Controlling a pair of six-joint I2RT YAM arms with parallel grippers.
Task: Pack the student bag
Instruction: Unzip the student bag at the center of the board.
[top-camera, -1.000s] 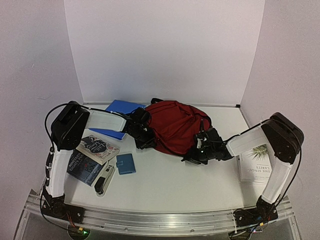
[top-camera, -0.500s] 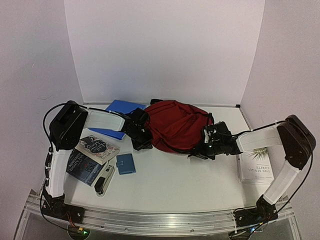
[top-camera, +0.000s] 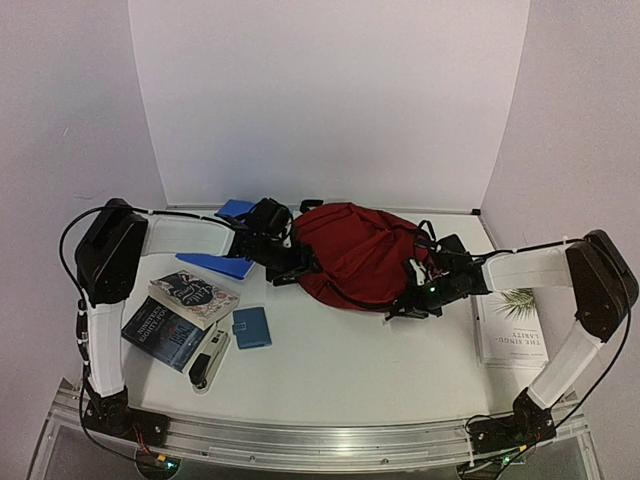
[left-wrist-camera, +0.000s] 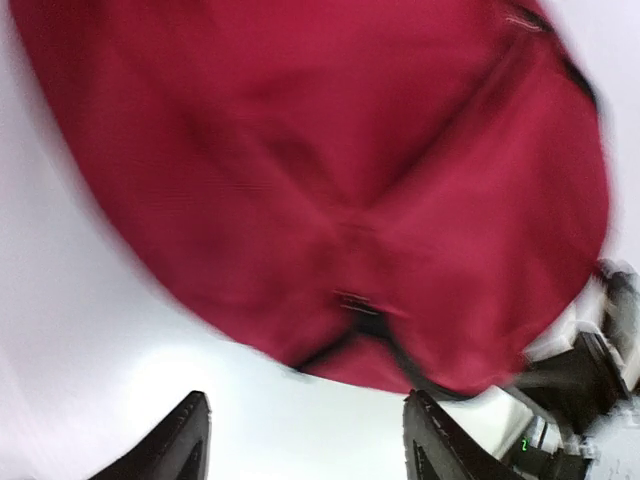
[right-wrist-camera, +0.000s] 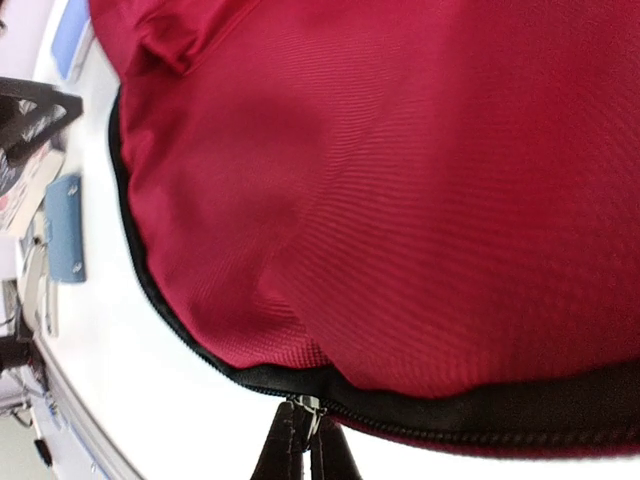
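White walls on three sides, white bench (top-camera: 340, 370) below, and the student bag (top-camera: 350, 250) sits right in the middle, pushed toward 12 o'clock. It is a dark red mound lying flat, with black straps trailing off its far side.

Over to the left pincer (top-camera: 300, 268): it's at the bag's 9 o'clock edge, and the left wrist view shows its two black fingers (left-wrist-camera: 185, 440) spread wide with only bare bench between them. Nothing is gripped, and the red fabric (left-wrist-camera: 330, 170) fills the view just ahead.

Now the right pincer (top-camera: 408, 306), down at the bag's 4 o'clock edge. Its wrist camera shows the fingers (right-wrist-camera: 300, 455) pressed together, pinching the small metal zipper pull (right-wrist-camera: 303, 405) where it hangs from the black zipper band (right-wrist-camera: 480, 405) along the bag's lower rim.

Elsewhere, a blue folder (top-camera: 225, 264) lies under the left arm at about 10 o'clock. Around 8 o'clock there are two books, one pale (top-camera: 195, 298) overlapping one dark (top-camera: 158, 335), with a small blue case (top-camera: 251, 327) and a black-and-grey stapler-like item (top-camera: 208, 362) beside them. A white book (top-camera: 510, 335) rests at 3 o'clock, beside the right arm.
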